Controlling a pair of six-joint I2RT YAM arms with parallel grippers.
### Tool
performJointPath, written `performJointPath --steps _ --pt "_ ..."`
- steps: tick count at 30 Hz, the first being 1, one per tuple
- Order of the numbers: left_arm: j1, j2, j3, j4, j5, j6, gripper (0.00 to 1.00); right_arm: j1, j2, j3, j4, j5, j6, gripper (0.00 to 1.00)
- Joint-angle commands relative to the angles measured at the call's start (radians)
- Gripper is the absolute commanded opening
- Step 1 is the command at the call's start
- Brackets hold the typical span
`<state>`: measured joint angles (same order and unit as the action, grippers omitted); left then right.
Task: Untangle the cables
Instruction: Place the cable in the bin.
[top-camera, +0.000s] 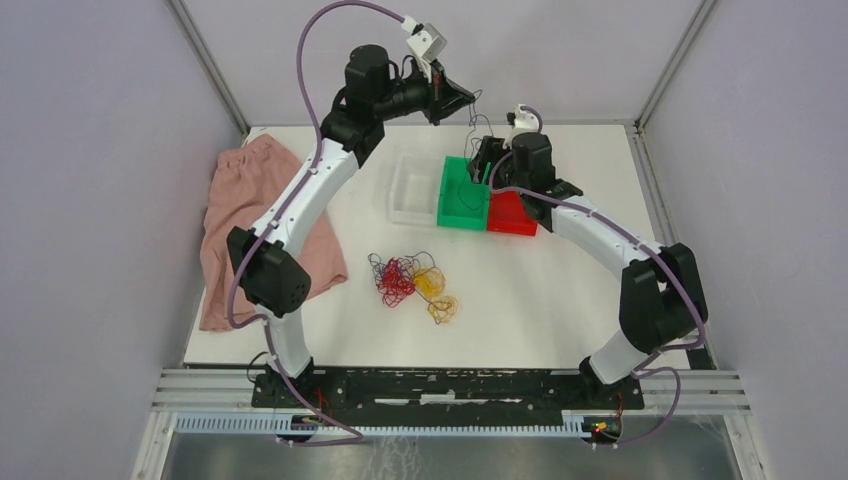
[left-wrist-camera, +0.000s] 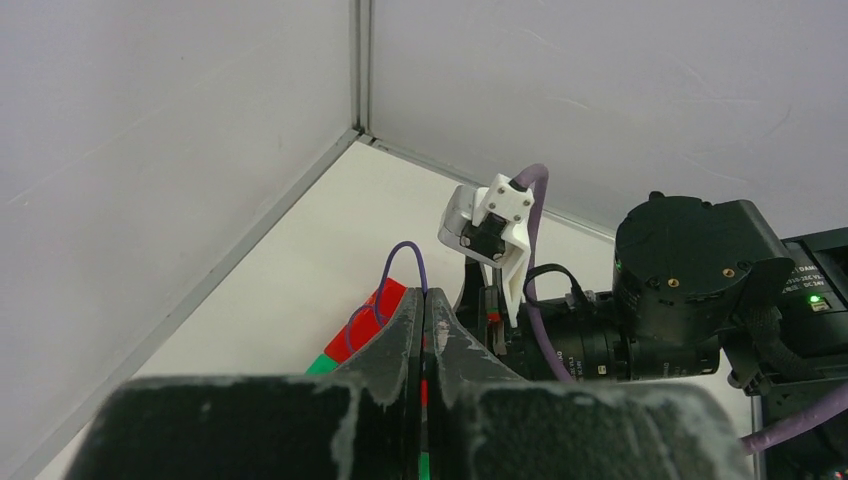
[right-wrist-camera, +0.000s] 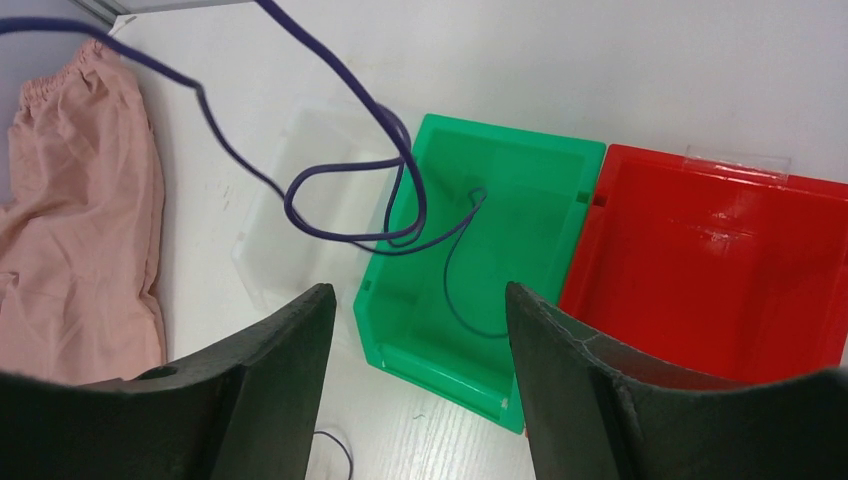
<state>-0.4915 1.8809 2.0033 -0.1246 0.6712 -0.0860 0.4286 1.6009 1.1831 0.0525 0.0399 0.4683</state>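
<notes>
Left gripper (left-wrist-camera: 424, 305) clamps a dark-blue cable (left-wrist-camera: 403, 245) dangling into the green bin (right-wrist-camera: 520, 165); right gripper (right-wrist-camera: 415, 345) gapes wide, holding nothing.

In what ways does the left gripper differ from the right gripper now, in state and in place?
The left gripper is shut, pinching a thin dark purple wire; the right gripper stands open and grips nothing. The left gripper is raised high at the far edge of the white table; the right gripper hangs lower, looking down on the green plastic bin. Both have black fingers.
</notes>
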Motion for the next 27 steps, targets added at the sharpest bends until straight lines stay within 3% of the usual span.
performJointPath --steps 1,6,11,18,27 --pt "-0.004 0.007 0.010 0.036 0.000 0.079 0.03 -0.018 0.014 0.045 0.028 -0.028 0.041 0.69" --pt "-0.005 0.014 -0.061 0.058 -0.023 0.052 0.03 -0.033 -0.029 -0.014 -0.016 0.023 0.071 0.71" --pt "-0.004 0.035 -0.093 0.085 -0.140 0.021 0.03 -0.047 -0.110 -0.081 -0.063 0.066 0.084 0.78" --pt "-0.006 0.107 -0.109 0.052 -0.247 -0.003 0.03 -0.065 -0.214 -0.145 -0.127 0.117 0.092 0.79" --pt "-0.047 0.202 -0.109 -0.009 -0.279 0.039 0.03 -0.097 -0.296 -0.176 -0.157 0.154 0.100 0.78"
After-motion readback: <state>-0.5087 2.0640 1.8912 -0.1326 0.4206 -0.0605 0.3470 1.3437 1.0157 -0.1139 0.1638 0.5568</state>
